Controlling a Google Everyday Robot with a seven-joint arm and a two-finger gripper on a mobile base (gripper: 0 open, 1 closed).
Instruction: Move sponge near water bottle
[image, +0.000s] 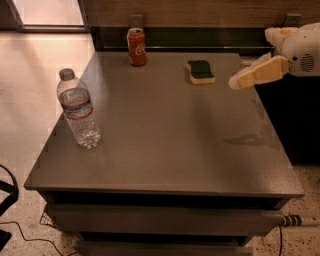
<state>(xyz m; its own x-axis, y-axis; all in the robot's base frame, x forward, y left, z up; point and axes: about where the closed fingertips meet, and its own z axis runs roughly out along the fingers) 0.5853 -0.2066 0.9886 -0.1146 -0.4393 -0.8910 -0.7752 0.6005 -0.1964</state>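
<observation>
Camera view puts your gripper (257, 73) in the air over the right rear edge of the grey table (165, 150), holding nothing; it is spread fully open. The sponge (200, 71) lies just left of it, apart, green side up. Pale speckled floor (30, 100) lies further left. The water bottle (78, 110) stands far left of the gripper, nearer you. The red soda can (136, 47) stands left beyond the sponge.

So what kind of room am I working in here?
Probably an office or lab corner: a grey drawer-fronted table, speckled hard floor, wood-panelled wall. The tool hovers near the sponge.
</observation>
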